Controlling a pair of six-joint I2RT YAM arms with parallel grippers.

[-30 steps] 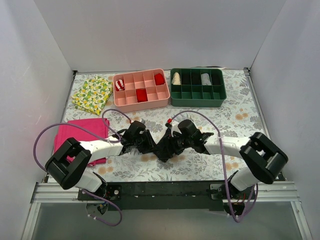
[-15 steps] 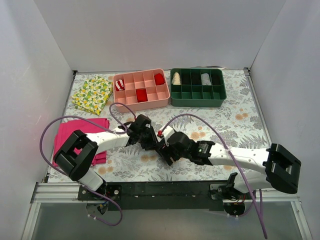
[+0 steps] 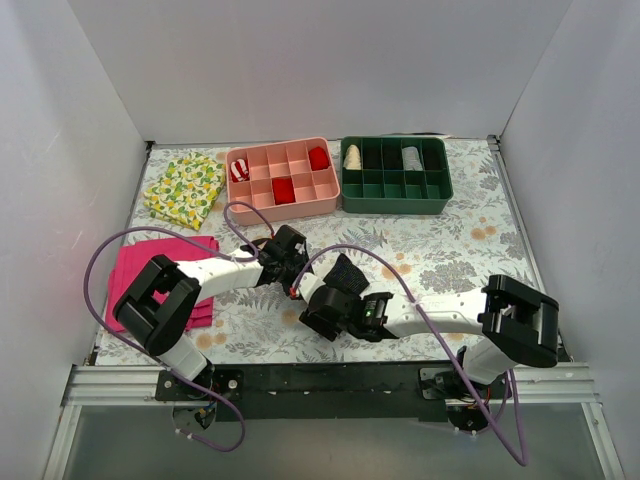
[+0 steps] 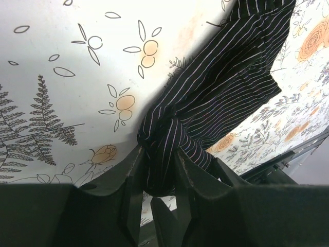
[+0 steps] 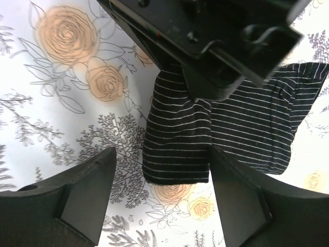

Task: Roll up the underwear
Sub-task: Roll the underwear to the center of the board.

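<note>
The underwear (image 3: 347,272) is black with thin white stripes and lies partly spread on the floral table. My left gripper (image 3: 298,278) is shut on a bunched corner of it, seen pinched between the fingers in the left wrist view (image 4: 158,153), with the rest of the fabric (image 4: 221,87) stretching away to the upper right. My right gripper (image 3: 318,306) is open just in front of it. In the right wrist view (image 5: 162,154) its jaws stand wide on either side of a folded edge of the underwear (image 5: 177,149) without touching it. The left gripper's body fills the top of that view.
A pink divided tray (image 3: 283,205) and a green divided tray (image 3: 395,205) stand at the back, some cells holding rolled items. A magenta-pink cloth (image 3: 150,265) lies at the left and a lemon-print cloth (image 3: 185,188) at the back left. White walls enclose three sides.
My right gripper has turned almost in place, and still stands open by the fabric's edge. The left gripper has stayed shut on the underwear, which has spread out to the right.
</note>
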